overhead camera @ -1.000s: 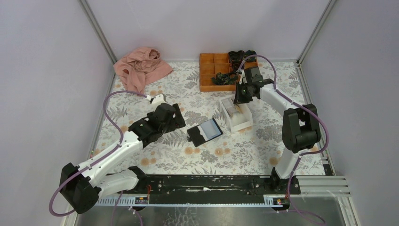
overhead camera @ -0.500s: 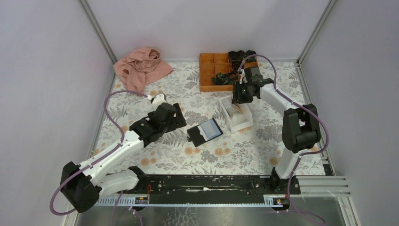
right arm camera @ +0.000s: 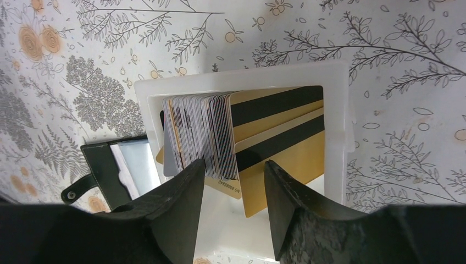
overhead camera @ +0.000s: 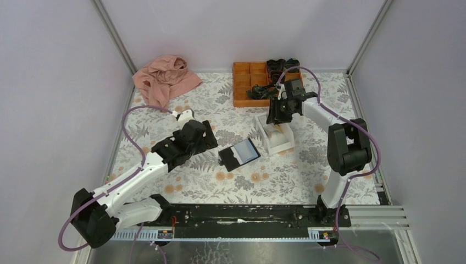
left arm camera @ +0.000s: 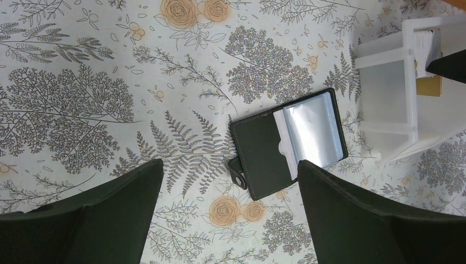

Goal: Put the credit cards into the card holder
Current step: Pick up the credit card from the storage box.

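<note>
- My right hand (right arm camera: pixel 232 168) hangs part-open over the credit cards (right arm camera: pixel 203 132), which stand on edge in the white tray (right arm camera: pixel 335 121) just ahead of it.
- My left hand (left arm camera: pixel 226 168) gapes wide; the card holder (left arm camera: pixel 264 157) lies open on the surface (left arm camera: pixel 82 82) just ahead of it.

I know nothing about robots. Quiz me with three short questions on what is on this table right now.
1. True or false: the card holder lies open.
2. Where are the credit cards? A. standing in the white tray; B. tucked inside the card holder; C. nowhere in view.
3. Fill in: the gripper hanging over the white tray belongs to the ____ arm.

Key: 1 true; 2 A; 3 right.
</note>
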Robot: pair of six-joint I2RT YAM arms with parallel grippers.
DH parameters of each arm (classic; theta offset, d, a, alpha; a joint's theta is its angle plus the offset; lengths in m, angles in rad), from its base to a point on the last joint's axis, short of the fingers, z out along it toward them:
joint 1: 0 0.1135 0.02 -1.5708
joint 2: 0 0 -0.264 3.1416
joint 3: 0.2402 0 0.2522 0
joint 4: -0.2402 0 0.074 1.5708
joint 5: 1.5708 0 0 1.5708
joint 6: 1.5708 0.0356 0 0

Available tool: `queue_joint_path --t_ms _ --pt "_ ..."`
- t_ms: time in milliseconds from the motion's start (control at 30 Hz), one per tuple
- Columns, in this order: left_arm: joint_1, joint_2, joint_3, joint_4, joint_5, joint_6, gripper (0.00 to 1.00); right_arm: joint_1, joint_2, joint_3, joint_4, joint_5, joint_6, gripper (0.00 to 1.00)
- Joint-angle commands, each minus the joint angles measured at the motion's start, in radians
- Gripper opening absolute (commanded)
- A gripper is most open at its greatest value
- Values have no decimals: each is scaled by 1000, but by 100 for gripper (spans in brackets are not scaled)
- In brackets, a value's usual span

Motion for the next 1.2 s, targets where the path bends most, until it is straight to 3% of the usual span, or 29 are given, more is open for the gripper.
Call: queue_joint_path --t_ms 0,133,300,467,767,1167 --pt "-11 4 18 51 -10 3 100 2 11 -3 5 -79 44 51" --pt "-11 5 18 51 -10 2 100 1 14 -4 11 -105 63 46" --pt "-11 4 15 55 -7 0 100 1 10 10 7 -121 79 29" --pt "-11 5 15 62 -7 -1 100 0 3 24 1 -125 89 21" --pt "-11 17 19 75 -4 2 100 0 -2 64 -30 -122 87 18" --pt "-12 42 28 103 7 5 100 1 5 113 -132 3 22 17"
